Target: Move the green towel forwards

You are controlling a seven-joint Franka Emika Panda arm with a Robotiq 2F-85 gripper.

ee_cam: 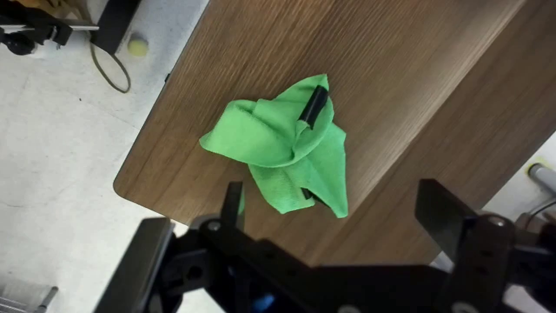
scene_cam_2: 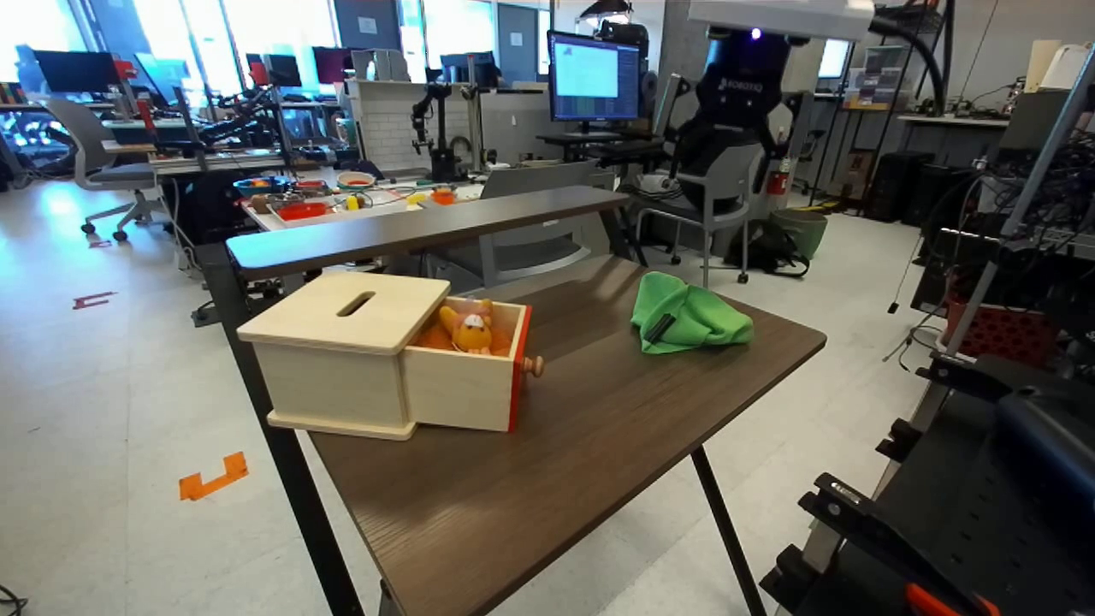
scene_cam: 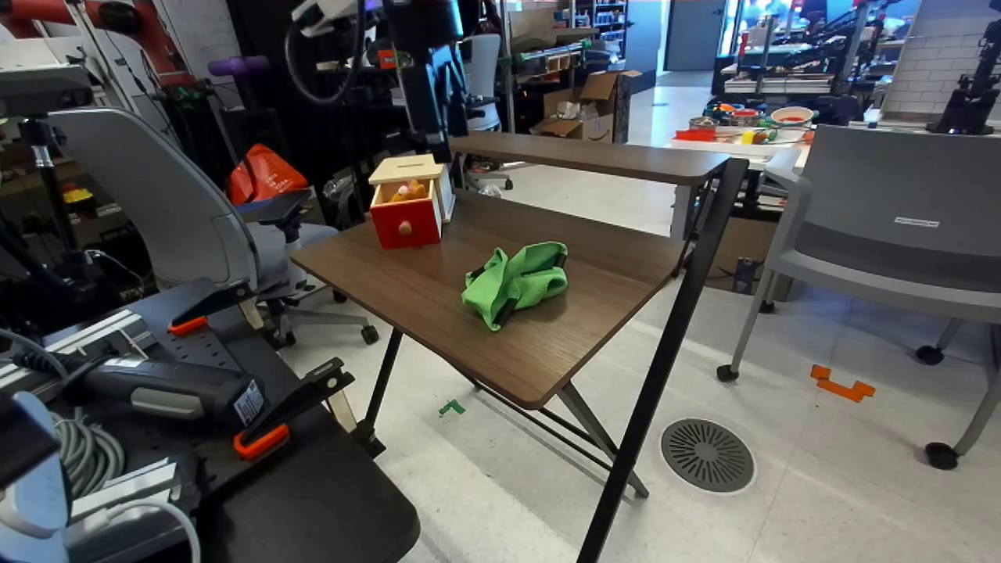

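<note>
The claw (ee_cam: 332, 204) hangs in the air above the surface (ee_cam: 195, 108), its jaws spread wide with nothing between them; the green towel (ee_cam: 278, 134) lies below and, as the wrist view has it, just ahead of the fingertips, off toward the finger (ee_cam: 233, 204) at that picture's left. The step in hand looks to be the reach for a grasp. To do it well, I would shift the claw ahead and toward that finger's side until the crumpled middle sits between the jaws, come straight down, and take a thick pinch where folds overlap, since a single loose corner would likely trail and unfold. Stop as the fingertips brush the surface; then a low, level carry should do. Which way counts as forwards the pictures do not settle, and a rounded corner of the surface lies near the towel, so mind the edge. The wrist view gives the lie of the folds and a black strip (ee_cam: 313, 106), but hardly the cloth's height; both exterior views show it bunched up. They alone show the wooden box (scene_cam_2: 334, 381) and an orange toy (scene_cam_2: 472, 334) in its pulled-out drawer (scene_cam_2: 462, 389); in an exterior view the drawer's red front (scene_cam: 407, 223) appears just below the claw, though how near it truly stands I cannot tell.
</note>
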